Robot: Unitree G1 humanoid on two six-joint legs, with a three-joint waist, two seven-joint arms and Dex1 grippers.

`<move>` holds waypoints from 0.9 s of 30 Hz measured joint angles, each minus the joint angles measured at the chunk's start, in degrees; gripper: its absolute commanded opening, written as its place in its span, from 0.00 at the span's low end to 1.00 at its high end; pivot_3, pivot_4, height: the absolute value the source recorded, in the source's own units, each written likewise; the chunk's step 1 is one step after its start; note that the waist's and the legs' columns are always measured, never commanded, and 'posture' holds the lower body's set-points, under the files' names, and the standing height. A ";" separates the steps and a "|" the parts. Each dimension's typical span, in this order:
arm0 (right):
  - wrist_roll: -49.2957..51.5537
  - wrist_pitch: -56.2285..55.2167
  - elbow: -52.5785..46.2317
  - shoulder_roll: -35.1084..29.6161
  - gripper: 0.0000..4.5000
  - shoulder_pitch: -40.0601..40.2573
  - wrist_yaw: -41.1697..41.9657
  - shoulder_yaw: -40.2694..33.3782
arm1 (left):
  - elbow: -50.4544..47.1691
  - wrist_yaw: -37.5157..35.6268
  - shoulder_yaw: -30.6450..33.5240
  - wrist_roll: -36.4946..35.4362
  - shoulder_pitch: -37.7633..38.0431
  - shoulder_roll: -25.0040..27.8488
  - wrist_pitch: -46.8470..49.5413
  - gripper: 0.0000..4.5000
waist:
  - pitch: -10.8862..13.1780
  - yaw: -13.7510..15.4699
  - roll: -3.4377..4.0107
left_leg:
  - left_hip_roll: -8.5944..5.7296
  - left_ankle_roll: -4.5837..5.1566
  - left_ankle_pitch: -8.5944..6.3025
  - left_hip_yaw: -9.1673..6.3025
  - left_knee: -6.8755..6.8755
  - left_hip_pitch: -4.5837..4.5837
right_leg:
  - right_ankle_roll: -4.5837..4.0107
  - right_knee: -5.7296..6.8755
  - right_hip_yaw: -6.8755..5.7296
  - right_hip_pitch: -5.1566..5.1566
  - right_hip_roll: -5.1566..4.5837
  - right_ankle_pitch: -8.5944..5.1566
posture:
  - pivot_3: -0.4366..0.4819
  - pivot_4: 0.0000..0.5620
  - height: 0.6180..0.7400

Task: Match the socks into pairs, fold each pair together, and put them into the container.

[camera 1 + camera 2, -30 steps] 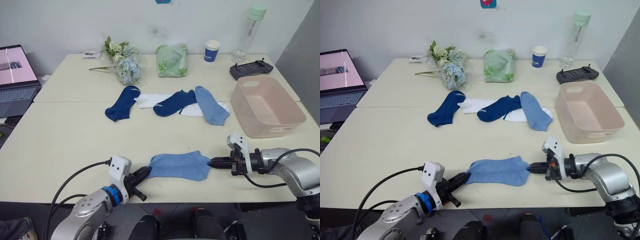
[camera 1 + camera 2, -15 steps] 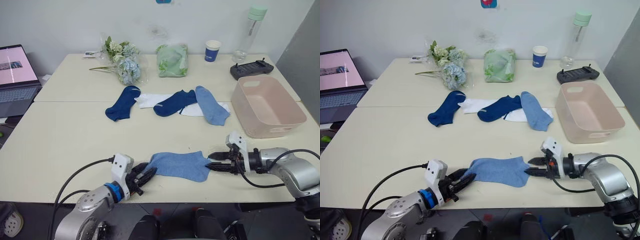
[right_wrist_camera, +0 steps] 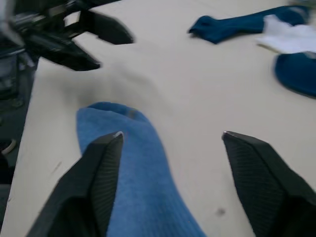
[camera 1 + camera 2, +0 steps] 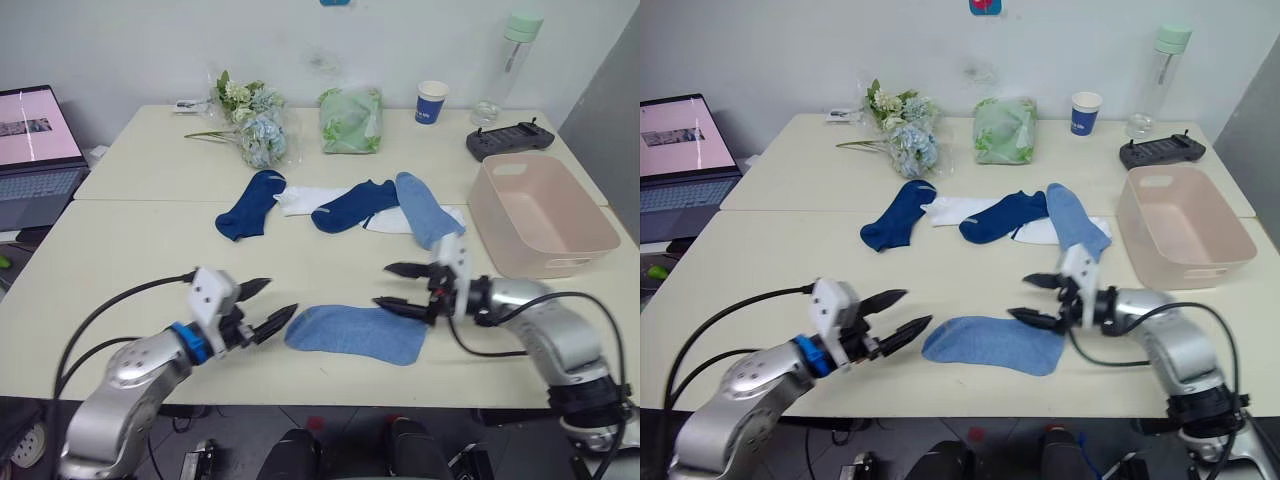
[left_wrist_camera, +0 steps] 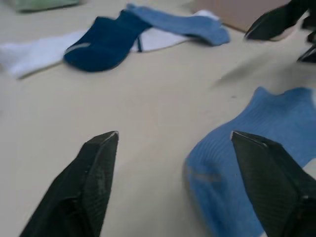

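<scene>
At the far left edge of the frame an open laptop [image 4: 35,150] sits beside the desk [image 4: 120,260]. In the lower left, the left hand [image 4: 262,304] hovers with its fingers spread wide, holding nothing, just beside the toe end of a light blue sock [image 4: 355,333] lying flat in the lower centre. Above it, across the middle of the frame, lie a dark navy sock [image 4: 250,203], a white sock [image 4: 300,200], a second navy sock [image 4: 352,205] and a second light blue sock [image 4: 423,208]. The right hand [image 4: 398,287], also wide open and empty, hangs over the near sock's right end. At the right edge stands the empty pale pink container [image 4: 540,215].
</scene>
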 measured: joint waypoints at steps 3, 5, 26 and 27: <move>-3.71 -4.18 3.24 0.99 0.28 1.95 -0.22 2.71 | 4.69 0.07 -5.18 4.39 -0.42 -1.52 -2.96 0.34 | 0.00 -0.40 0.00 | 0.00 0.00 0.00 0.02 -0.04 0.00 | 0.00 0.04 0.03 -0.07 0.02 0.00 | 0.48 0.27 1.00; -6.91 -7.78 6.16 0.62 0.12 2.63 -0.07 4.91 | 7.21 0.01 -7.75 7.07 -0.54 -2.08 -5.07 0.20 | 0.00 -0.60 0.00 | 0.01 -0.01 0.00 0.03 -0.03 0.02 | -0.01 0.08 0.02 -0.09 0.10 0.01 | 0.48 0.27 1.00; -2.40 -18.33 9.53 -6.39 0.00 6.34 10.31 -0.42 | 5.63 -4.20 -7.77 6.78 3.27 1.60 -9.68 0.01 | -0.07 -0.52 0.01 | 0.06 0.03 -0.02 0.05 -0.08 0.26 | 0.02 0.11 0.07 0.12 0.09 -0.02 | 0.48 0.27 1.00; -3.00 -18.31 9.53 -5.89 0.00 6.34 9.96 0.00 | 5.64 -3.77 -7.77 7.13 3.26 1.60 -9.67 0.01 | -0.06 -0.48 0.01 | 0.05 0.02 -0.02 0.04 -0.08 0.25 | 0.02 0.10 0.07 0.12 0.09 -0.02 | 0.48 0.27 1.00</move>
